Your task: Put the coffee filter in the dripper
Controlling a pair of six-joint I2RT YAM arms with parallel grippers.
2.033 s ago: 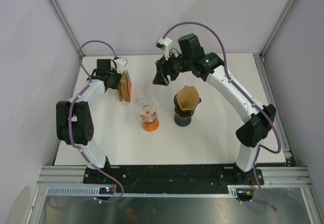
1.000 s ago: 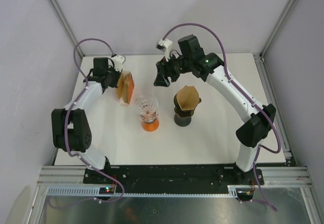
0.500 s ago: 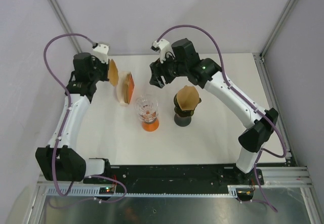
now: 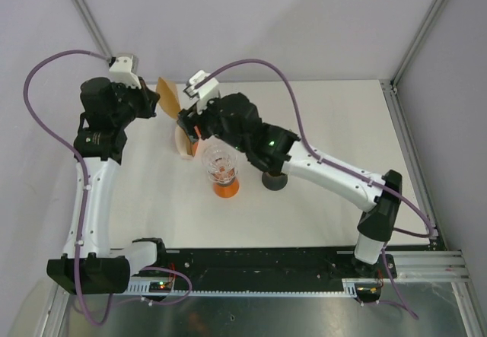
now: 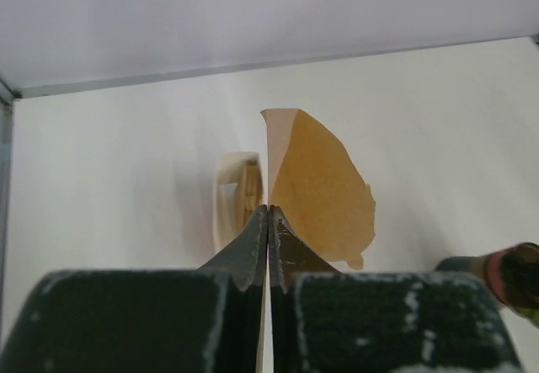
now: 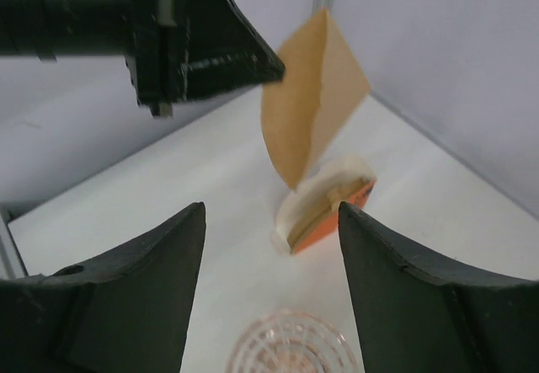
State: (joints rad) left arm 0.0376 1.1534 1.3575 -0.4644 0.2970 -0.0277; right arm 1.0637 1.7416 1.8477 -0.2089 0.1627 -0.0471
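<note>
My left gripper (image 4: 156, 101) is shut on a brown paper coffee filter (image 4: 167, 97) and holds it in the air above the filter holder; in the left wrist view the filter (image 5: 320, 179) fans out from the closed fingertips (image 5: 268, 213). The clear glass dripper (image 4: 220, 160) on an orange base stands at the table's middle. My right gripper (image 4: 193, 126) is open and empty, high above the table and beside the hanging filter. In the right wrist view it (image 6: 271, 213) faces the hanging filter (image 6: 312, 112), with the dripper's rim (image 6: 290, 349) below.
The cream and orange filter holder (image 4: 183, 146) stands on the table under the filter, also in the left wrist view (image 5: 235, 199) and right wrist view (image 6: 327, 205). A black dripper (image 4: 272, 181) is mostly hidden under my right arm. Enclosure walls stand close behind.
My left gripper has pulled one filter out of the holder and lifted it up and left. My right arm has swung left over the clear dripper, covering the black dripper.
</note>
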